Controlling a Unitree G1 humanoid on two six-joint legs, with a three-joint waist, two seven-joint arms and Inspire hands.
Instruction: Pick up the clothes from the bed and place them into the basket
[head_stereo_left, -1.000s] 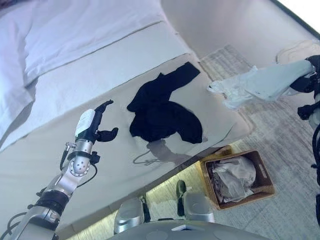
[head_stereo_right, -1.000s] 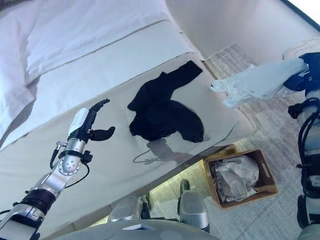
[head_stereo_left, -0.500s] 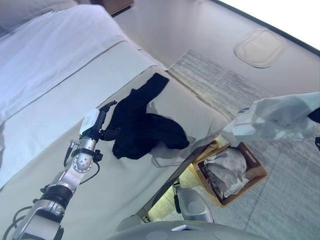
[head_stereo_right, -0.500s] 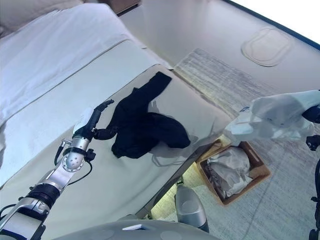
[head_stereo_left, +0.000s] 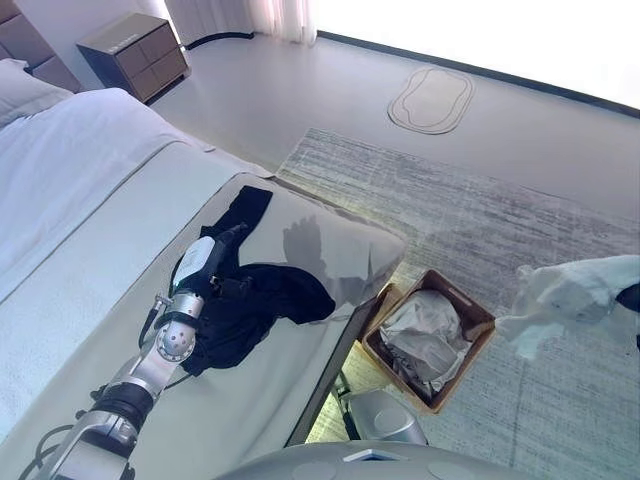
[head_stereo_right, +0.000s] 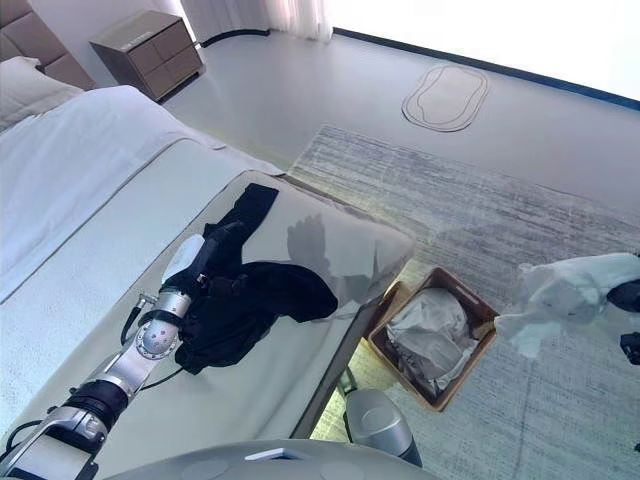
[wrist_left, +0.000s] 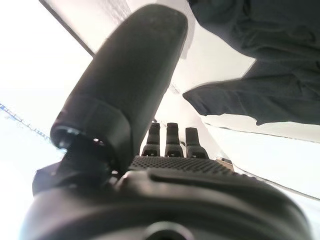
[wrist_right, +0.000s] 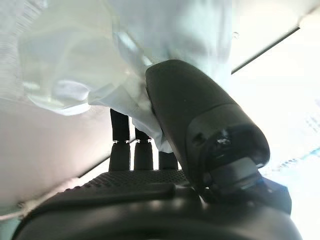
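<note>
A black garment (head_stereo_left: 268, 300) lies crumpled on the bed (head_stereo_left: 90, 270) near its corner. My left hand (head_stereo_left: 207, 262) hovers over the garment's left part, fingers straight and apart, holding nothing; in the left wrist view (wrist_left: 131, 85) the dark cloth (wrist_left: 260, 75) lies past the fingers. My right hand (wrist_right: 200, 125) is shut on a white garment (head_stereo_left: 570, 293), which hangs in the air over the rug to the right of the basket. The brown basket (head_stereo_left: 474, 317) stands on the floor beside the bed and holds pale clothes (head_stereo_left: 418, 328).
A grey rug (head_stereo_left: 480, 200) covers the floor around the basket. A dark nightstand (head_stereo_left: 132, 45) stands at the far left by the bed's head. A flat oval mat (head_stereo_left: 431, 99) lies on the floor beyond the rug.
The camera has swung to the right. My left hand has moved from beside the black garment to over it. My right hand has carried the white garment from the bed's corner to past the basket.
</note>
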